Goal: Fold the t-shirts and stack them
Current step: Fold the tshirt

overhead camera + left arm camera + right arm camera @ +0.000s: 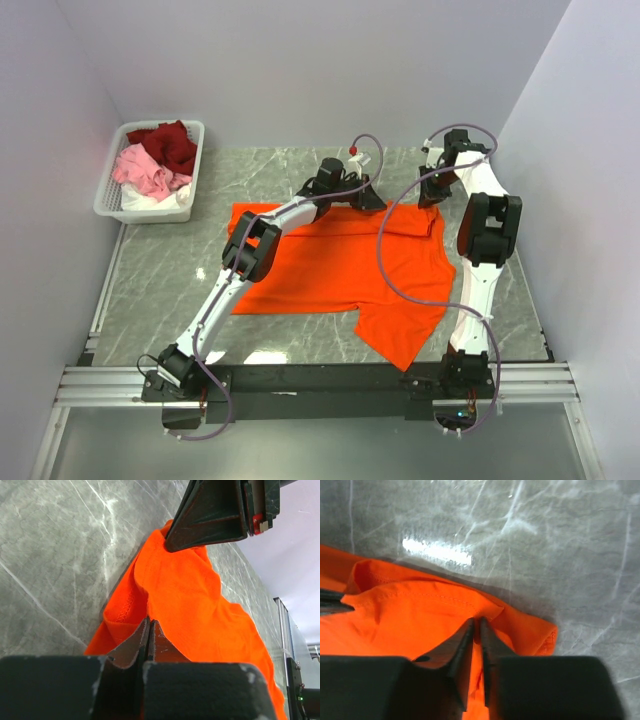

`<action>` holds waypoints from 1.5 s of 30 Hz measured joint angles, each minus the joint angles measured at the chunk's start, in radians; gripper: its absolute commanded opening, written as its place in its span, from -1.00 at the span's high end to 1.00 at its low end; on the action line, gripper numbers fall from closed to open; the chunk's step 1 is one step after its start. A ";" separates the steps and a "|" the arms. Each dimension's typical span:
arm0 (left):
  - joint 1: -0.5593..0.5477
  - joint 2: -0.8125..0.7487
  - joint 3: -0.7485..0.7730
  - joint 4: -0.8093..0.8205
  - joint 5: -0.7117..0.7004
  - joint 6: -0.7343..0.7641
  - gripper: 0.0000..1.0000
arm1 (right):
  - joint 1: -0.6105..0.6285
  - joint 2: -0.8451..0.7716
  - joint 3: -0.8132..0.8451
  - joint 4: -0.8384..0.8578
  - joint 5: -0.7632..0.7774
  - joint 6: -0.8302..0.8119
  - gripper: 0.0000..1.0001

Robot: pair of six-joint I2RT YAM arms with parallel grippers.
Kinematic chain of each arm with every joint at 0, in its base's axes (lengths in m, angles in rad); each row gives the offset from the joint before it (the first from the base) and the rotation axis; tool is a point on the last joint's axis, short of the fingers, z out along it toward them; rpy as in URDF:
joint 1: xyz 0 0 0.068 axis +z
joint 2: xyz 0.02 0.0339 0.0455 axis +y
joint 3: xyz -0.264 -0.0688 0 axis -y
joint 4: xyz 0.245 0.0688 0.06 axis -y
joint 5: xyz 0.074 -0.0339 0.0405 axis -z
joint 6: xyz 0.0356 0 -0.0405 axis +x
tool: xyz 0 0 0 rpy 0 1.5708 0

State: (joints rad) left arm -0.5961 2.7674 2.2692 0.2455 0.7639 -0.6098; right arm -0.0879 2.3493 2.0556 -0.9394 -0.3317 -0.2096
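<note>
At the 12 o'clock edge of the orange t-shirt [330, 262], the left gripper [149, 626] clamps shut on the cloth; the right gripper [476, 625] (jaws narrow) pinches its 1 o'clock corner.

The orange t-shirt [330, 270] covers the middle of the surface [160, 290], with bare marble open to its left and along the near edge. A white basket [145, 214] blocks the far left corner. The left arm [250, 250], right arm [490, 230] and a looping cable [381, 250] cross above the shirt. The gap beside the right wall looks narrow.
</note>
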 measured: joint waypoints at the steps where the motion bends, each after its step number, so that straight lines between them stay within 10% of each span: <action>1: 0.000 0.000 0.000 0.000 0.001 0.000 0.99 | 0.000 0.000 0.000 -0.005 -0.007 -0.001 0.78; 3: 0.000 0.000 0.000 0.002 0.003 0.002 0.99 | 0.000 0.000 0.000 -0.014 -0.019 -0.008 1.00; 45: -0.065 -0.377 -0.613 0.010 0.181 0.470 0.79 | -0.041 -0.253 -0.379 -0.239 -0.138 -0.442 1.00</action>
State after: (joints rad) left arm -0.6609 2.3905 1.6558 0.2558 0.9447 -0.1402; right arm -0.1287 2.0964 1.6764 -1.1786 -0.4698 -0.6514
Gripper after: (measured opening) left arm 0.037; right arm 0.006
